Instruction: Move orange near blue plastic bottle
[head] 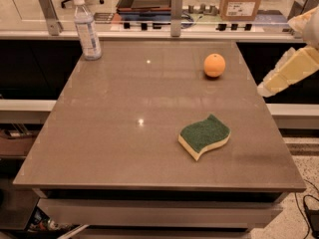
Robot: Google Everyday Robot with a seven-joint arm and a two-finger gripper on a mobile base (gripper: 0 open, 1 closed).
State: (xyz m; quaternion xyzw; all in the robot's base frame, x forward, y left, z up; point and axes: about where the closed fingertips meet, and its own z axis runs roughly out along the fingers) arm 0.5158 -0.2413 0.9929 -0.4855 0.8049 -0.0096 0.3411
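Gripper tilted off rt edge of table, apart from orange.

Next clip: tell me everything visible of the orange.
The orange is a small round fruit with smooth, bright orange skin, whole as far as shows. It rests on the brown table, far right part, touching only the tabletop. The sponge lies nearer the camera, apart from it; the blue plastic bottle stands at the far left corner. The pincer hangs beyond the table's right edge, clear of the orange.
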